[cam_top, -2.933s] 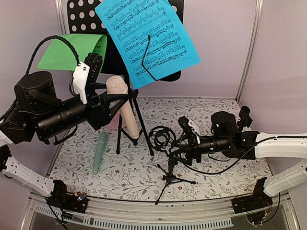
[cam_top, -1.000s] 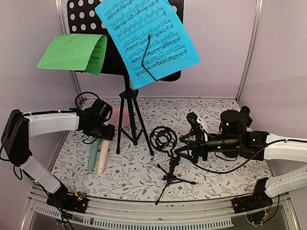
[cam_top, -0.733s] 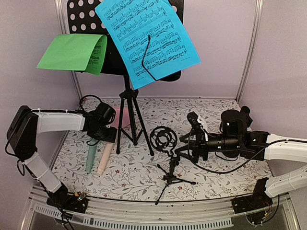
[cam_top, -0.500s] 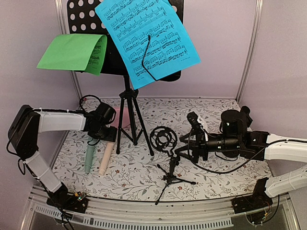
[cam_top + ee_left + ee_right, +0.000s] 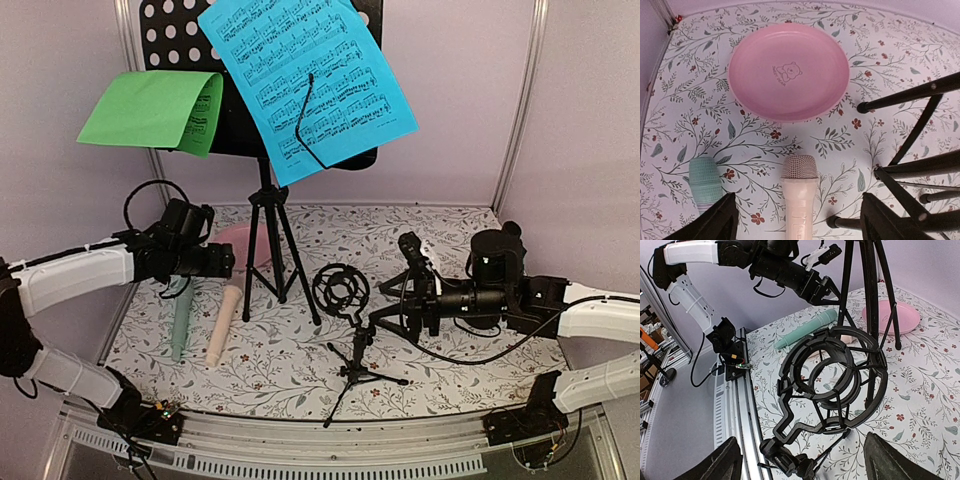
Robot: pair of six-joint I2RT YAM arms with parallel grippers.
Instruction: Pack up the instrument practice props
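A peach microphone (image 5: 222,322) (image 5: 800,200) and a mint-green microphone (image 5: 180,325) (image 5: 706,182) lie side by side on the floral table. My left gripper (image 5: 218,262) (image 5: 797,222) hovers open just above their heads, holding nothing. A small black microphone tripod (image 5: 352,345) (image 5: 832,380) with a ring mount stands mid-table. My right gripper (image 5: 402,292) (image 5: 800,460) is open just right of it, not touching. The black perforated music desk (image 5: 170,35) on tripod legs (image 5: 272,250) carries a blue music sheet (image 5: 305,80) and a green music sheet (image 5: 150,105).
A pink round plate (image 5: 245,240) (image 5: 788,70) lies flat at the back left, behind the microphones. The stand's legs (image 5: 910,130) spread just right of the peach microphone. Lilac walls close in the back and both sides. A metal rail (image 5: 330,455) runs along the near edge.
The left gripper set the peach microphone down beside the green one, opened wider and drew back to the left. The right arm shifted slightly right, away from the small tripod.
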